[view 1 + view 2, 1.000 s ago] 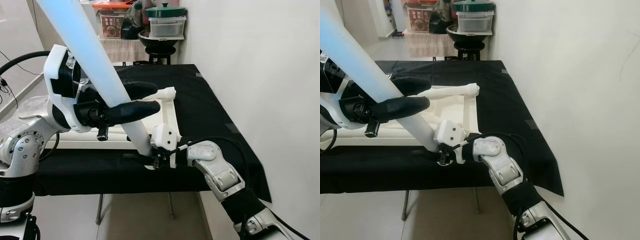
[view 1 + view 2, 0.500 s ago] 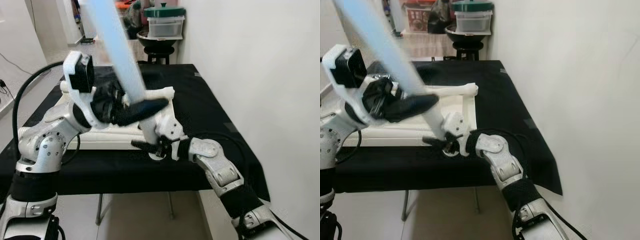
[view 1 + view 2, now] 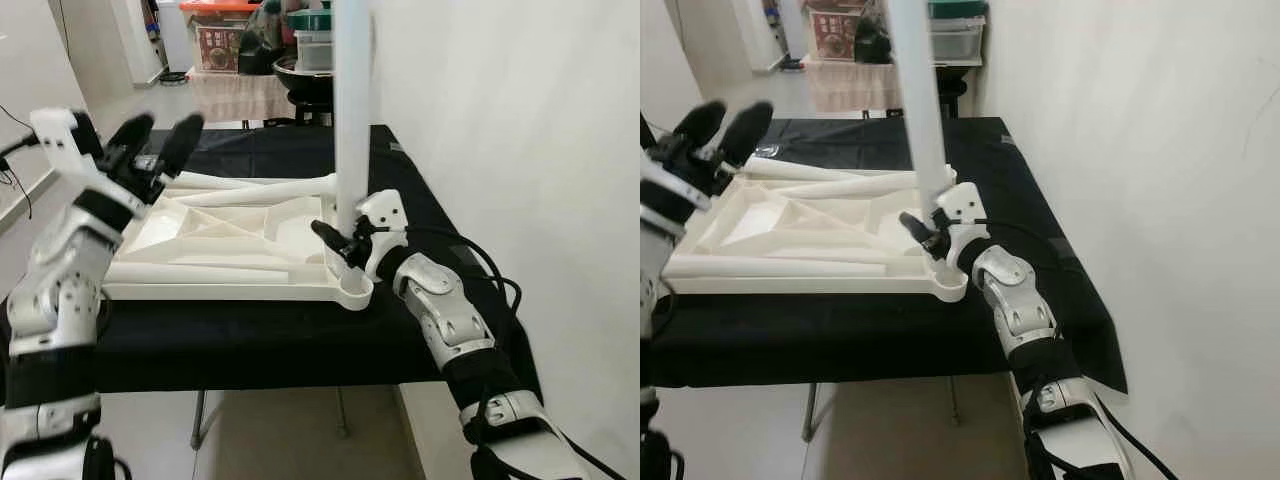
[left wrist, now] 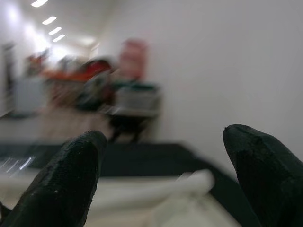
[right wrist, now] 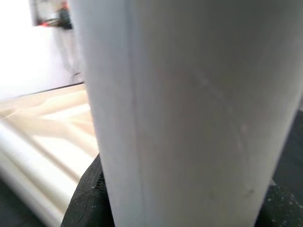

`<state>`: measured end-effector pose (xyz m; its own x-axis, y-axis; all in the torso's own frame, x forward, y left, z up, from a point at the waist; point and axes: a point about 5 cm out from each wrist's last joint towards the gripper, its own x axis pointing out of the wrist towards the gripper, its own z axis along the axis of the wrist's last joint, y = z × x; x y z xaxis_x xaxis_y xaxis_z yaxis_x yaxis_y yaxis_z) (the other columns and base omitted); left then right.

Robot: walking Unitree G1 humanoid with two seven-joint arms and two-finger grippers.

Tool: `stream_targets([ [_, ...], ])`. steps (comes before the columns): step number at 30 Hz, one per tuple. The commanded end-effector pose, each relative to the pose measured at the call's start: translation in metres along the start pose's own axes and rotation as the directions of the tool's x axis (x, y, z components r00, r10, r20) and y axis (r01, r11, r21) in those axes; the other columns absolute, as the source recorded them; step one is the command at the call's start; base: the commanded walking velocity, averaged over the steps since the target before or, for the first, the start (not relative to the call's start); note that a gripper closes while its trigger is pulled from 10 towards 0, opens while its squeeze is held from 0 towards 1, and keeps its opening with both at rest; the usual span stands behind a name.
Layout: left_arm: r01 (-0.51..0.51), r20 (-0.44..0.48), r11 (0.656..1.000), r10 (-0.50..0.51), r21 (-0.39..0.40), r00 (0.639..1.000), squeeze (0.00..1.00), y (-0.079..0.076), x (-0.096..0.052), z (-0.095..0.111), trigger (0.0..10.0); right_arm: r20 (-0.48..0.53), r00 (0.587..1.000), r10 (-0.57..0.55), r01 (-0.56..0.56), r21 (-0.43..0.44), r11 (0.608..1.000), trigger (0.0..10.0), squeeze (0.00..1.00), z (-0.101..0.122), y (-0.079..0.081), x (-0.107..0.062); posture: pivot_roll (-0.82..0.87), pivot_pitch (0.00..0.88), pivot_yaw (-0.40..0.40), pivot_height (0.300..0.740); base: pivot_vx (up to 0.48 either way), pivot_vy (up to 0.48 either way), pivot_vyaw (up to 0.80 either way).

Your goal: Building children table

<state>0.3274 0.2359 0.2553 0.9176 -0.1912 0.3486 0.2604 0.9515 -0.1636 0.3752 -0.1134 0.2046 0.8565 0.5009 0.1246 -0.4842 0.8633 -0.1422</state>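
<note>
Table leg [image 3: 352, 110] stands straight up, pinched low down by the right gripper [image 3: 345, 243], just behind the corner socket [image 3: 355, 292] of the upside-down tabletop [image 3: 215, 240]. It looks not quite over the hole. The left gripper [image 3: 155, 150] hangs spread, far off.

One white tabletop [image 3: 240, 235], four white legs [image 3: 352, 110], two pincers [image 3: 160, 150].

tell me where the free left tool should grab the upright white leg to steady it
Take the upright white leg mid-shaft, above the right tool, which already clamps its base near the tabletop's corner socket. Come in level from the robot's left with the open left tool: the shaft is round and vertical, and that side looks free.
</note>
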Motion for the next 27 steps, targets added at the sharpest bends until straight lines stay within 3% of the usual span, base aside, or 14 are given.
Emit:
stream_targets([
  [1, -0.052, -0.043, 0.999, 0.052, 0.014, 0.998, 0.00, -0.002, -0.004, -0.014, 10.0, 0.011, 0.999, -0.036, 0.036, 0.018, 0.999, 0.0, 0.00, 0.004, -0.005, 0.001, 0.01, 0.000, -0.007, 0.740, 0.000, 0.000, 0.00],
  [2, -0.072, -0.052, 0.997, 0.072, 0.009, 0.996, 0.00, -0.002, -0.006, -0.019, 10.0, 0.009, 0.999, -0.042, 0.042, 0.020, 0.999, 0.0, 0.00, 0.003, -0.006, 0.001, 0.01, 0.000, -0.007, 0.740, 0.000, 0.000, 0.00],
  [3, -0.091, -0.075, 0.996, 0.091, -0.001, 0.993, 0.00, -0.006, -0.009, -0.027, 10.0, 0.006, 0.999, -0.049, 0.049, 0.024, 0.999, 4.8, 0.00, 0.002, -0.006, 0.000, 0.01, 0.000, -0.008, 0.740, 0.000, 0.000, 0.00],
  [4, -0.100, -0.101, 0.995, 0.099, -0.010, 0.990, 0.00, -0.011, -0.011, -0.036, 10.0, 0.008, 0.998, -0.056, 0.056, 0.030, 0.998, 6.8, 0.00, 0.002, -0.007, -0.001, 0.00, 0.000, -0.009, 0.740, 0.000, 0.000, 0.00],
  [5, -0.087, -0.135, 0.996, 0.085, -0.003, 0.987, 0.00, -0.019, -0.015, -0.045, 10.0, 0.014, 0.998, -0.059, 0.058, 0.048, 0.997, 10.0, 0.00, 0.001, -0.006, -0.002, 0.00, 0.000, -0.009, 0.740, 0.000, 0.000, 0.00],
  [7, -0.087, -0.135, 0.996, 0.085, -0.003, 0.987, 0.00, -0.019, -0.015, -0.045, 10.0, 0.014, 0.998, -0.059, 0.058, 0.048, 0.997, 10.0, 0.00, 0.001, -0.006, -0.002, 0.00, 0.000, -0.009, 0.740, 0.000, 0.000, 0.00],
  [10, 0.008, -0.212, 1.000, -0.014, -0.028, 0.977, 0.00, -0.055, -0.035, -0.076, 10.0, 0.045, 0.996, -0.078, 0.071, 0.143, 0.987, 10.0, 0.00, -0.001, 0.000, -0.008, 0.00, 0.000, -0.011, 0.740, 0.000, 0.000, 0.00],
  [13, 0.013, -0.214, 0.999, -0.023, -0.048, 0.977, 0.00, -0.066, -0.041, -0.081, 10.0, 0.041, 0.996, -0.085, 0.076, 0.173, 0.982, 10.0, 0.00, -0.004, 0.004, -0.009, 0.00, 0.000, -0.011, 0.740, 0.160, 0.000, 0.00],
  [18, -0.009, -0.205, 0.999, -0.002, -0.049, 0.979, 0.00, -0.074, -0.042, -0.086, 10.0, 0.048, 0.996, -0.074, 0.063, 0.202, 0.977, 10.0, 0.00, -0.005, 0.011, -0.011, 0.00, 0.000, -0.008, 0.740, 0.388, 0.000, 0.00],
  [20, 0.017, -0.237, 1.000, -0.013, 0.012, 0.971, 0.00, -0.076, -0.042, -0.088, 10.0, 0.053, 0.997, -0.063, 0.051, 0.205, 0.977, 10.0, 0.00, -0.005, 0.014, -0.010, 0.01, 0.000, -0.009, 0.740, 0.000, 0.000, 0.00],
  [27, 0.040, -0.259, 0.999, -0.029, 0.036, 0.965, 0.00, -0.079, -0.050, -0.093, 10.0, 0.083, 0.996, -0.021, 0.003, 0.211, 0.977, 10.0, 0.00, 0.002, 0.019, -0.009, 0.01, 0.000, -0.010, 0.740, 0.000, 0.000, 0.00],
])
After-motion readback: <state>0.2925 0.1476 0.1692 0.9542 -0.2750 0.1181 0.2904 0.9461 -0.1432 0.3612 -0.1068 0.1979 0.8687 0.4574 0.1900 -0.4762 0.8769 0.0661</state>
